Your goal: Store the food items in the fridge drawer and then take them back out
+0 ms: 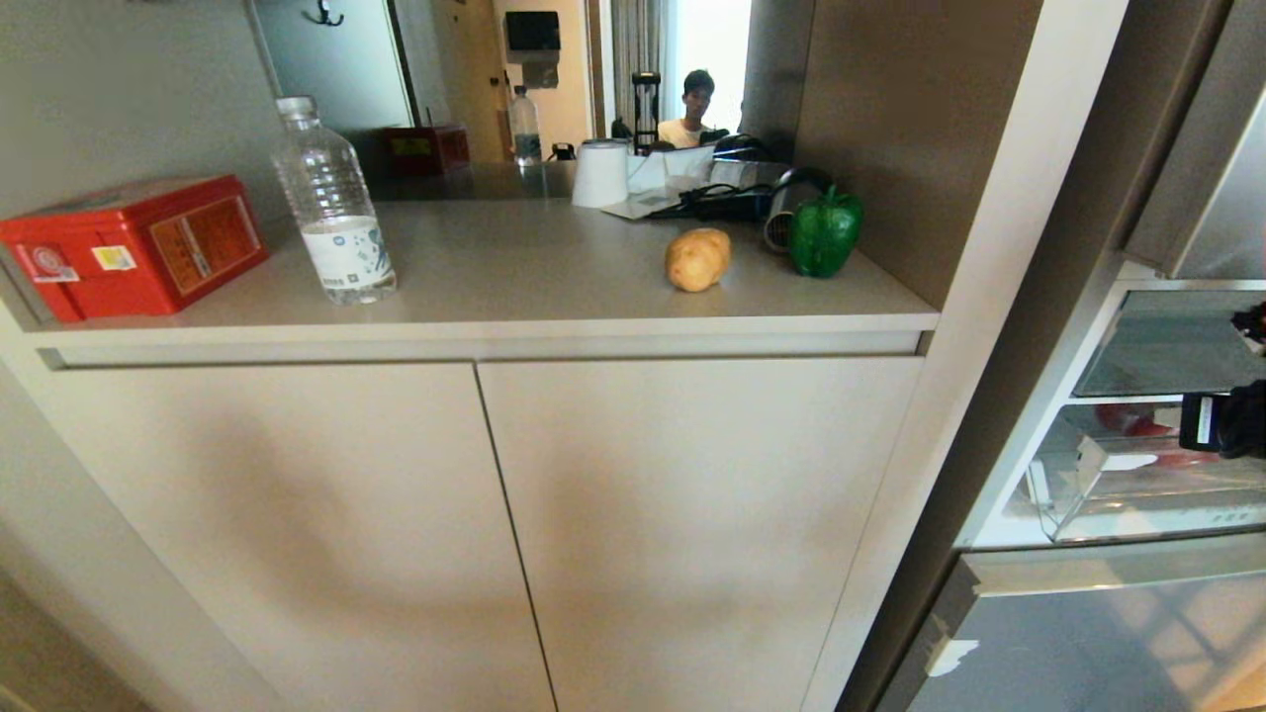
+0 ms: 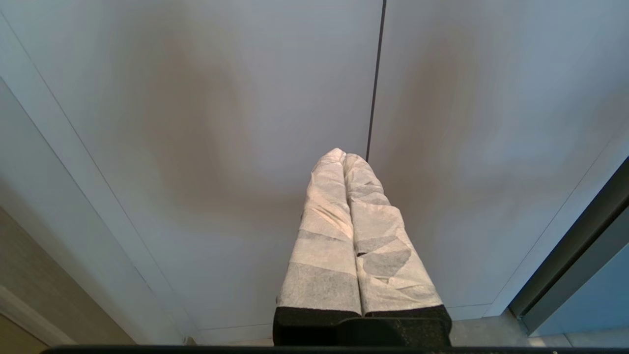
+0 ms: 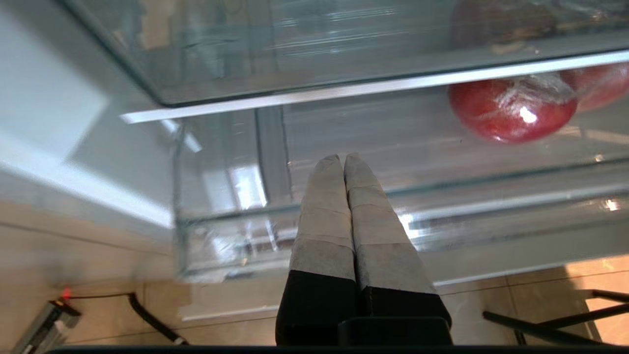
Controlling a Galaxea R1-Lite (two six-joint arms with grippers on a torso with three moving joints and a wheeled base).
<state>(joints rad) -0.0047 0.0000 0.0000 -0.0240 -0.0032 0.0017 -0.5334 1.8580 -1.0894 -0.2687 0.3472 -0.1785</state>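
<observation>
The tan potato (image 1: pixel 698 259) and the dark-green bell pepper (image 1: pixel 824 232) sit side by side on the counter (image 1: pixel 514 267), near its right end. In the open fridge at the right, the clear fridge drawer (image 1: pixel 1083 494) lies under a glass shelf (image 1: pixel 1157 341). My right arm (image 1: pixel 1231 417) reaches in from the right edge in front of it. My right gripper (image 3: pixel 342 158) is shut and holds nothing. It points at the drawer's see-through front wall (image 3: pixel 467 216); I cannot tell whether it touches. My left gripper (image 2: pixel 342 153) is shut and empty, parked facing the cabinet doors (image 2: pixel 196 147).
A red box (image 1: pixel 134 242) and a clear water bottle (image 1: pixel 333 213) stand on the counter's left part. A white cup (image 1: pixel 600 173) and dark appliances crowd the back. Red wrapped items (image 3: pixel 511 108) lie behind the drawer's clear wall. A person (image 1: pixel 692 109) shows in the mirror.
</observation>
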